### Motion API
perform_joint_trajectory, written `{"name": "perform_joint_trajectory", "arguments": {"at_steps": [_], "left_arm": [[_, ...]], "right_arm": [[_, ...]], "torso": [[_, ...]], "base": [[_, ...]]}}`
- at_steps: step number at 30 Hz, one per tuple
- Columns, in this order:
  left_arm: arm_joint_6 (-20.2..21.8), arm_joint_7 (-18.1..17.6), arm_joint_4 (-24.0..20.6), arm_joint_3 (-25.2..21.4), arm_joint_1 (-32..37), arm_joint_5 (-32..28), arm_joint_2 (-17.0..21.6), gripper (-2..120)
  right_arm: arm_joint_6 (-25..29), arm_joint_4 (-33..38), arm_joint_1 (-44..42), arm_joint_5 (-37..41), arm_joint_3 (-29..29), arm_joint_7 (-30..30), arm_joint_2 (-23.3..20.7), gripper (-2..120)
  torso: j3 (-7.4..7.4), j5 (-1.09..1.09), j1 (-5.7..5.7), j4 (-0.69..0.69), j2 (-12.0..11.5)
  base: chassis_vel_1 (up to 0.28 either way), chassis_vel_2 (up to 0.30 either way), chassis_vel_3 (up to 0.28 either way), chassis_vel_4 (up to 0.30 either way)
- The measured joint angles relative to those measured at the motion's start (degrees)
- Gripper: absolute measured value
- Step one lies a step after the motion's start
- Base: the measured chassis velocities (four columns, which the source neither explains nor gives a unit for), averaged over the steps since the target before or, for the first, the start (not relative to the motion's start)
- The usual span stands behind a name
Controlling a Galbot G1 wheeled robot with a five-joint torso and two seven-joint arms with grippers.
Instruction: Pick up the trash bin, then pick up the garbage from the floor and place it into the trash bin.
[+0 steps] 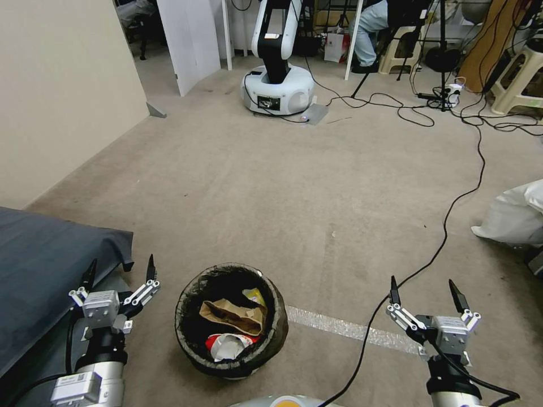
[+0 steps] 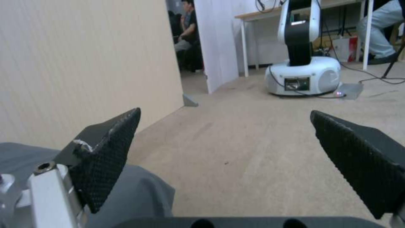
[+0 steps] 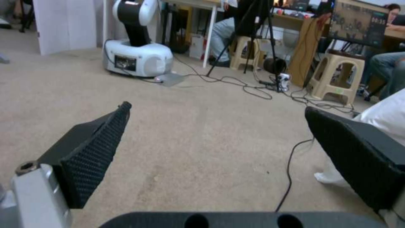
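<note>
The trash bin [image 1: 191,333], a round bucket with a dark bag folded over its rim, stands on the carpet close in front of me, between my two arms. Inside it lies garbage: a brown paper bag [image 1: 235,315], a yellow wrapper [image 1: 255,296] and a red and white crumpled packet [image 1: 227,345]. My left gripper [image 1: 120,271] hovers open to the bin's left, beside a dark grey cover. My right gripper [image 1: 425,291] hovers open to the bin's right, above a black cable. Nothing is between the fingers [image 2: 110,148] of the left one or the fingers [image 3: 95,148] of the right one.
A dark grey cloth-covered object [image 1: 39,260] lies at my left against a beige wall [image 1: 56,85]. A large white sack [image 1: 517,212] sits at the right. A black cable [image 1: 452,209] runs across the carpet. Another white robot base [image 1: 277,85], stools and tripods stand at the far end.
</note>
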Motion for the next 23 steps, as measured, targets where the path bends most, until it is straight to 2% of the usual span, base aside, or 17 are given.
{"name": "perform_joint_trajectory", "arguments": {"at_steps": [23], "left_arm": [[0.5, 0.0, 0.0, 0.0, -0.1, 0.0, 0.1, 100]], "right_arm": [[-0.2, 0.0, 0.1, 0.0, 0.0, 0.0, -0.1, 100]], "torso": [[0.0, 0.0, 0.0, 0.0, 0.0]], "base": [[0.0, 0.0, 0.0, 0.0]]}}
